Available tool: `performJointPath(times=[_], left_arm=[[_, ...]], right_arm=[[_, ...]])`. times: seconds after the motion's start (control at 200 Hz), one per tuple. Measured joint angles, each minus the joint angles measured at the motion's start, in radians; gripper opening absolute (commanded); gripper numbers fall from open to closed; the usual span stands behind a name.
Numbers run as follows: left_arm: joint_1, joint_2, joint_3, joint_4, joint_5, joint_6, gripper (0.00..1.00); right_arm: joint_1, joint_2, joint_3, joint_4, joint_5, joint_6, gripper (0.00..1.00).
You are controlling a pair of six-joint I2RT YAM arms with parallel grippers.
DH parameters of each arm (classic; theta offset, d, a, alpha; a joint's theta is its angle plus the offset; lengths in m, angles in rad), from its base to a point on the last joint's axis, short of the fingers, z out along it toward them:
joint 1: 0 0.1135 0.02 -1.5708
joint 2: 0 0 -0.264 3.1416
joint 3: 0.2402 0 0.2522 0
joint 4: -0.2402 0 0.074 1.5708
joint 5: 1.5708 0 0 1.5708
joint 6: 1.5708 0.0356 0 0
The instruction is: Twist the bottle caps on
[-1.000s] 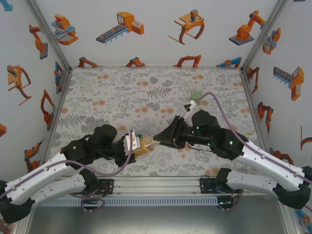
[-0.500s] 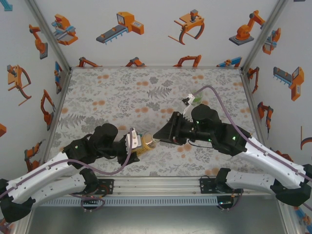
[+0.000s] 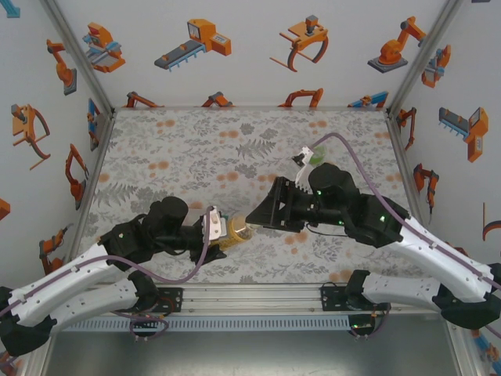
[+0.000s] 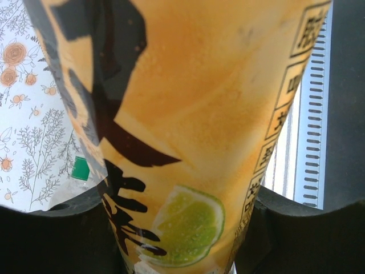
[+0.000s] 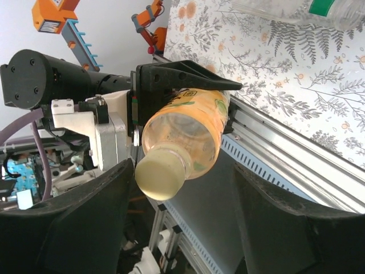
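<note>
My left gripper (image 3: 221, 233) is shut on the amber-yellow bottle (image 3: 236, 232), holding it tilted above the near part of the mat with its neck pointing up and to the right. In the left wrist view the bottle's orange label (image 4: 194, 103) sits tight between the left gripper's (image 4: 182, 245) dark fingers (image 4: 51, 240). A pale yellowish cap (image 5: 161, 177) sits on the bottle's (image 5: 191, 128) neck. My right gripper (image 5: 182, 222) stands open around the cap, whose left side lies close to one finger (image 5: 91, 211). In the top view the right gripper (image 3: 253, 219) faces the bottle's mouth.
A clear bottle (image 5: 285, 12) lies on the floral mat (image 3: 196, 157) behind the right arm, partly hidden in the top view as a greenish shape (image 3: 315, 156). The aluminium rail (image 3: 250, 296) runs along the near edge. Enclosure walls close in left, right and back.
The right gripper's jaws have opened off the cap, and the arm has drawn slightly up and to the right. The left gripper still holds the amber bottle in place.
</note>
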Motion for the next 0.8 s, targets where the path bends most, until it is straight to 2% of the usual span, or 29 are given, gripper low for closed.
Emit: performJointPath(times=[0.18,0.386,0.606,0.801], left_arm=[[0.000,0.000,0.000,-0.003,0.000,0.005,0.00],[0.000,0.001,0.002,-0.038,0.012,0.009,0.00],[0.000,0.003,0.008,-0.069,0.035,0.013,0.00],[0.000,0.003,0.009,-0.085,0.046,0.014,0.00]], right_arm=[[0.000,0.021,0.108,-0.094,0.018,-0.117,0.62],[0.000,0.025,0.188,-0.179,0.012,-0.358,0.56],[0.000,0.068,0.248,-0.241,-0.098,-0.784,0.54],[0.000,0.071,0.257,-0.267,-0.230,-1.208,0.59]])
